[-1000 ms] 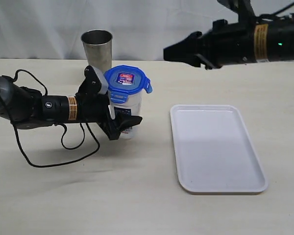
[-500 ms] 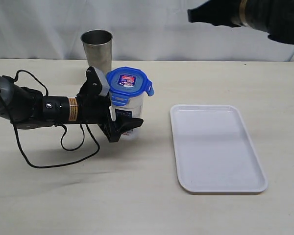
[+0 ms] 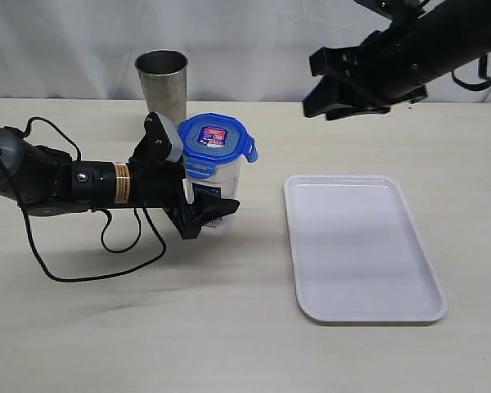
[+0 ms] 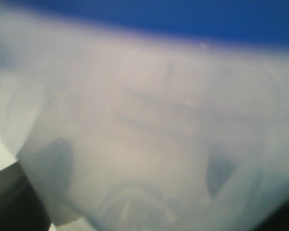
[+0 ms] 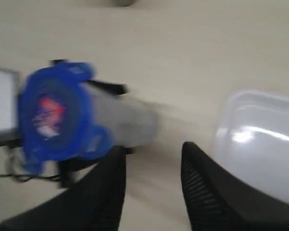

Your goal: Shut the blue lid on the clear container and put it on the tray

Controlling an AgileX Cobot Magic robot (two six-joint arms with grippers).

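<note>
So the tall clear plastic container [image 3: 218, 182] was clamped in the left gripper [image 3: 185, 174], at 9 o'clock of the flat white rectangular tray [image 3: 364, 246]. The bright-blue snap-tab lid [image 3: 215, 135] was seated on it, one tab seemingly unlatched. The right gripper [image 3: 314, 85] was moving fast at 11 o'clock, jaws apart, empty. Tabs likely needed pressing next.

Steel cup [image 3: 162, 82] close behind the clear container [image 3: 221, 176]; left arm [image 3: 65, 180] blocks its left side. Worktop [image 3: 262, 221] strip between container and tray [image 3: 364, 313] open. Space over the blue lid [image 3: 215, 135] open, right gripper [image 3: 315, 86] well aside.
</note>
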